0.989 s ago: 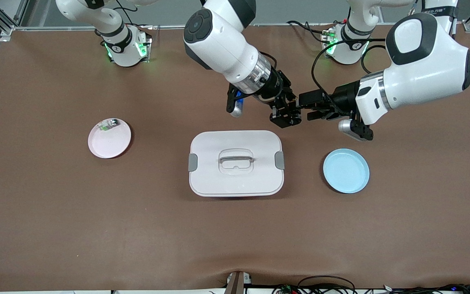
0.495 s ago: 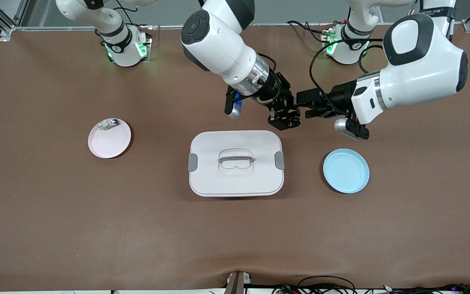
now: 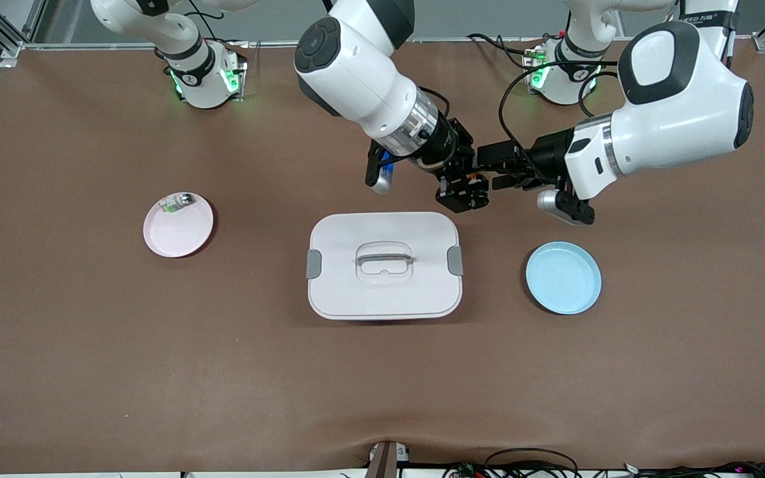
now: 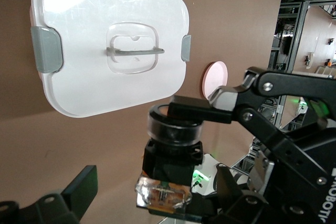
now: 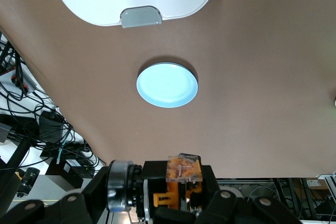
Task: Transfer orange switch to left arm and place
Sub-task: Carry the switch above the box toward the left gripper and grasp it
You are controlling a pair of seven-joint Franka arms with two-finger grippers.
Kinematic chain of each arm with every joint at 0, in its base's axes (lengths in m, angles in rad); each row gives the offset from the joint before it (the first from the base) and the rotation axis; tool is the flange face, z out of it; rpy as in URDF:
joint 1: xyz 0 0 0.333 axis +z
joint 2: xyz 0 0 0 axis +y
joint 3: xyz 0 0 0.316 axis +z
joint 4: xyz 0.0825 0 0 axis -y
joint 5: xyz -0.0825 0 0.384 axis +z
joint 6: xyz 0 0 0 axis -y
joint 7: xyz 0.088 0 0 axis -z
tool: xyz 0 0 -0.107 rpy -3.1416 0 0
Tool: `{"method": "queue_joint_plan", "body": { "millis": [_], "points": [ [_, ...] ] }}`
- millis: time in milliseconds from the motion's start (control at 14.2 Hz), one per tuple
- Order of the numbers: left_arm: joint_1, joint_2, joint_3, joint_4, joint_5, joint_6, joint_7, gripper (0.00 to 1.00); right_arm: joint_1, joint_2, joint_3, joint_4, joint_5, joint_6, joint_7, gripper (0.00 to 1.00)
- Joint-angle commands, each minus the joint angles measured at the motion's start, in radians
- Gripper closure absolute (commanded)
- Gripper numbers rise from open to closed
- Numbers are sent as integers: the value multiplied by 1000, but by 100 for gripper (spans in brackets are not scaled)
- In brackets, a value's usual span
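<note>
Covering the whole work surface is a brown table point(image 3: 90, 345) cloth, with metal frame posts at the corners, cables trailing along the edge nearest the front camera, and green lights glowing at the two arm bases. A white box point(image 3: 384, 265) with grey side latches and a recessed handle sits in the middle; a blue plate point(image 3: 563, 277) lies toward the left arm's end, and a pink plate point(image 3: 178, 225) holding a small green-and-silver part point(image 3: 175, 202) lies toward the right arm's end. The two grippers meet in the air over bare cloth, just above the box's corner farthest from the front camera on the left arm's side. The right gripper point(image 3: 463, 192) is closed around the orange switch point(image 3: 472, 179), which the front view shows only as a speck of orange. The right wrist view shows what the front view cannot: a black body with orange and clear plastic parts and a silver ring point(image 5: 178, 182), clamped between the fingers. The left wrist view shows the switch's black round cap end point(image 4: 173, 129) and clear base close up, with one finger of the left gripper point(image 3: 497, 167) at the picture's edge, spread apart and not touching the switch.
</note>
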Motion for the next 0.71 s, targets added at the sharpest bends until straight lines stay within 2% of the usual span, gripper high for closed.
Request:
{"method": "queue_joint_plan", "body": {
  "millis": [0,71,212,353,565,636],
  "points": [
    [5,-18,-3,-13,-15,-2,15,0,-4,24,4,42,13,-1,19,100],
    [5,-18,-3,-13,-15,-2,15,11,-4,22,4,42,13,-1,19,100],
    [5,-18,-3,-13,-15,-2,15,43,-4,22,4,42,13,-3,20,100],
    [5,-16,-3,-11,-15,-2,15,67,-2,22,4,42,13,-1,20,100],
    [5,-15,-3,-11,-15,-2,16,100,-2,22,4,42,13,-3,20,100],
    [5,-15,-3,-10,-15,-2,16,100,-2,22,4,42,13,-4,20,100]
  ]
}}
